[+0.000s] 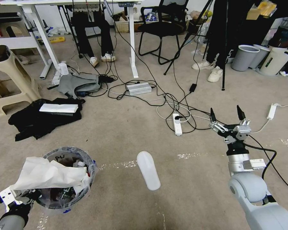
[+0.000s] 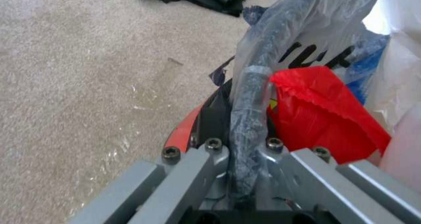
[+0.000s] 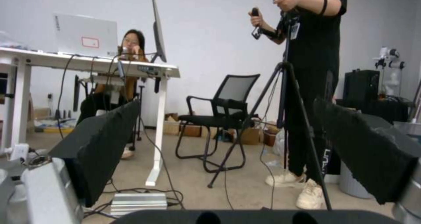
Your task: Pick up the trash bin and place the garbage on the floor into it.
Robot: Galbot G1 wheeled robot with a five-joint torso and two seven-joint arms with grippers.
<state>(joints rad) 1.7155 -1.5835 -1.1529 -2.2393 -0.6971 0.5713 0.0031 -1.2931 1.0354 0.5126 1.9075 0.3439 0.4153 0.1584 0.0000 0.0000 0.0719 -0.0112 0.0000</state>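
Surfaces and finishes as I see them from the controls

My left hand (image 2: 245,158) shows matt grey metal links with dark socket screws, and its dark fingers pinch the trash bin (image 1: 65,179) at the rim: grey plastic under a crinkled, clear, shiny bag with black writing. Inside I see a bright red wrapper (image 2: 324,115), creased and slightly glossy, and soft white crumpled paper (image 1: 48,174) on top. The floor (image 1: 118,127) is matt, short-pile beige carpet, rough in grain, with shiny clear tape strips (image 1: 118,165). My right hand (image 1: 227,115) has bare silvery metal at the knuckles and fingers (image 3: 105,145) faced in matt, coarse black padding. A smooth white slipper (image 1: 148,170) lies on the carpet.
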